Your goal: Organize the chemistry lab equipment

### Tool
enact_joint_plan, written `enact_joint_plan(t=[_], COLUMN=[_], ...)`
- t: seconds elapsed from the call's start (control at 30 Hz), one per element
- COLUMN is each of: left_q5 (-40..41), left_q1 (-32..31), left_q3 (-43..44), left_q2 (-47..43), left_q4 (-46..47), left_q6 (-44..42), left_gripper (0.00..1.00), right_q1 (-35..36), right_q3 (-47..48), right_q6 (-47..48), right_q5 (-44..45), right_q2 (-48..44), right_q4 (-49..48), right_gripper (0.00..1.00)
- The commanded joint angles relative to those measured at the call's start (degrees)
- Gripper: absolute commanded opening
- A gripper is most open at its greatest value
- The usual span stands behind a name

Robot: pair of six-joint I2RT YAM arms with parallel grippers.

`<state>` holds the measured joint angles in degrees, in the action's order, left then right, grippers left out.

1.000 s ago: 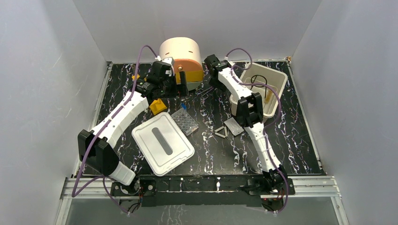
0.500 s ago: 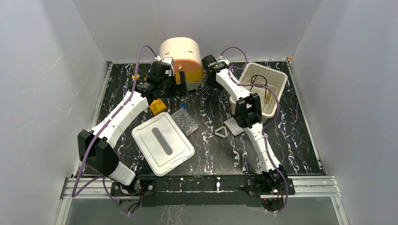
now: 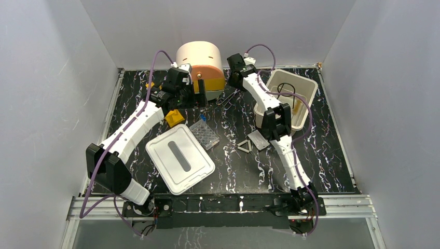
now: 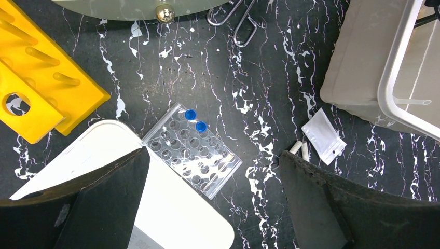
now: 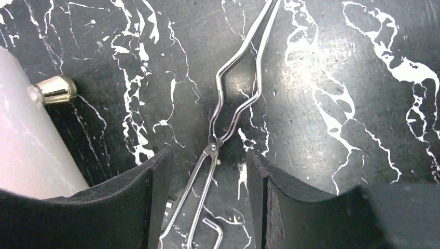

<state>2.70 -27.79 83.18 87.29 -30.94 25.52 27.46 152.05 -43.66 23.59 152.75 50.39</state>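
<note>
Under right gripper (image 5: 205, 176), part open: metal tongs (image 5: 211, 148) flat on table (image 5: 337, 78), long axis diagonal, tips toward back right.

Three plain pale grey panels close in the workspace: a back wall (image 3: 218, 26), a left wall (image 3: 46, 104) and a right wall (image 3: 394, 104), the side ones slanting outward toward the camera. Between them lies a table (image 3: 321, 150) with a black top veined in white like marble; the wrist views show a slight sheen on it. An aluminium rail (image 3: 353, 207) runs along its near edge, with a dull grey surface (image 3: 233, 236) below. The light is soft and even, with faint shadows
</note>
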Motion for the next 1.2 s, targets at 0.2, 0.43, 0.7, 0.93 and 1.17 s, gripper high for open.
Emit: enact_joint_plan(t=[0.2,0.43,0.7,0.93,1.17], left_q5=[-0.38,-1.01,-1.48,-5.77,-16.82], left_q1=[0.54,0.55,0.55,0.55,0.55], left_q3=[0.26,0.58,0.41,0.06,-0.81], left_q2=[-1.12,-0.63,-1.15,-0.82,1.85], left_q4=[-0.88,-0.89,-0.85,0.32,6.81], left_q6=[-0.64,-0.47,-0.12,0.9,7.45], left_gripper=[0.96,0.96,0.96,0.96,0.91], right_q1=[-0.15,-0.09,-0.05,-0.06,-0.16], right_q3=[2.56,2.72,2.43,-0.03,-22.07], right_q6=[4.41,5.73,12.14,13.08,11.94], right_q5=[2.26,2.91,0.8,-2.95,-9.7], right_q2=[4.57,5.94,4.42,-0.13,-21.7], right_q4=[1.03,2.94,5.32,6.27,-4.55], right_gripper=[0.61,0.5,0.11,0.0,0.0])
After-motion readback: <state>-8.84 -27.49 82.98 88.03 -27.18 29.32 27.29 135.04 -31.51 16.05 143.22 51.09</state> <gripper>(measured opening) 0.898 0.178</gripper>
